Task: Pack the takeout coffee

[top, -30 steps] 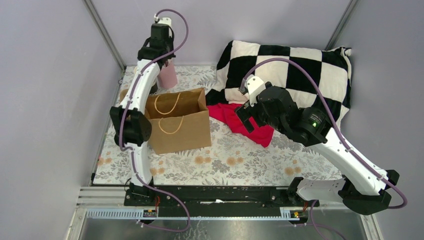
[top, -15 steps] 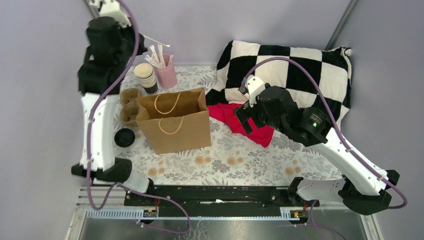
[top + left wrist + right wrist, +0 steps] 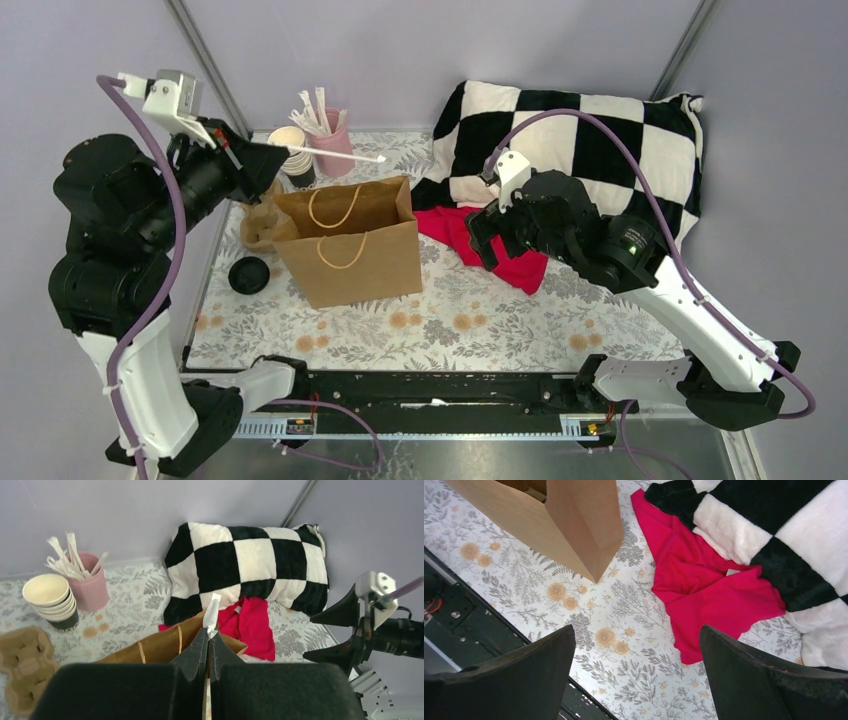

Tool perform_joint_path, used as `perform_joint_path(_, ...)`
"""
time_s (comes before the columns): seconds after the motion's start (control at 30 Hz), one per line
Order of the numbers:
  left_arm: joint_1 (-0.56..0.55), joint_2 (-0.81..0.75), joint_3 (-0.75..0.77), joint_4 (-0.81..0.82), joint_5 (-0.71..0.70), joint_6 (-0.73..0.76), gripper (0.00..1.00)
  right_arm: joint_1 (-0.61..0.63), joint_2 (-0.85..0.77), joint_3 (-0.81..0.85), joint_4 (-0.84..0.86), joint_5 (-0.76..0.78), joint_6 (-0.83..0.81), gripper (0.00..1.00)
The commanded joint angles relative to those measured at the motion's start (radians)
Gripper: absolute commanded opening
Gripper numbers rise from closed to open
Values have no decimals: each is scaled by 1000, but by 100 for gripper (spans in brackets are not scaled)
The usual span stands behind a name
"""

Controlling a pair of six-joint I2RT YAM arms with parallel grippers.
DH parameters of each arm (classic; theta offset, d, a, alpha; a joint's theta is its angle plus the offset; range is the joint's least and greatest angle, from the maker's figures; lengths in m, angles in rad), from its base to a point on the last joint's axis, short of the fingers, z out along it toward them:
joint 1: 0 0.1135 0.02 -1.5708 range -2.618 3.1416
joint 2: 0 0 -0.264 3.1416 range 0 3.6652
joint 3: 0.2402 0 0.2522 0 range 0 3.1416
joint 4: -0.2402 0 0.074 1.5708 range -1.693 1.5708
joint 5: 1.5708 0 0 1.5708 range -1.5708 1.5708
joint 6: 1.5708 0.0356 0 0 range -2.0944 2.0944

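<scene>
1. Left end effector (image 3: 208, 636), pressed together, pinches a wrapped straw (image 3: 345, 155) over the brown bag (image 3: 350, 250) — likely going in.
2. A black lid lies on the worktop (image 3: 480, 310), left of the bag.
3. Right end effector (image 3: 636, 637) is spread; next — release the left one's straw, fetch the lid.

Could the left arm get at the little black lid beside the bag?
Probably: the black lid lies in the open left of the paper bag, nothing over it. But the left arm has its jaws shut on a wrapped straw, so it would have to let that go first.
</scene>
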Motion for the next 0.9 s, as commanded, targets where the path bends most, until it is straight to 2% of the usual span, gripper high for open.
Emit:
perform_joint_path(0.0, -1, -45, -49, -81, -80, -10, 0, -6, -5, 58, 20, -45, 40, 100)
perform_joint_path(0.13, -2, -103, -64, -134, -232, -4, 0, -6, -11, 50, 20, -58, 70, 100)
perform_joint_path(0.33, -2, -145, -19, -189, -351, -33, 0, -5, -24, 30, 25, -76, 98, 100)
perform_joint_path(0.53, -6, -206, 18, -230, -579, -97, 0, -6, -22, 18, 38, -102, 108, 100)
perform_joint_path(0.57, -10, -182, 18, -290, -551, -103, 0, -6, -21, 17, 39, -105, 103, 100)
perform_joint_path(0.63, -10, -170, 1, -312, -503, -99, 0, -5, -20, 17, 41, -107, 100, 100)
perform_joint_path(0.77, -10, -168, -35, -320, -545, -84, 0, -5, -31, 6, 43, -108, 100, 100)
perform_joint_path(0.87, -10, -158, -85, -299, -517, -72, 0, -6, -39, -1, 42, -105, 101, 100)
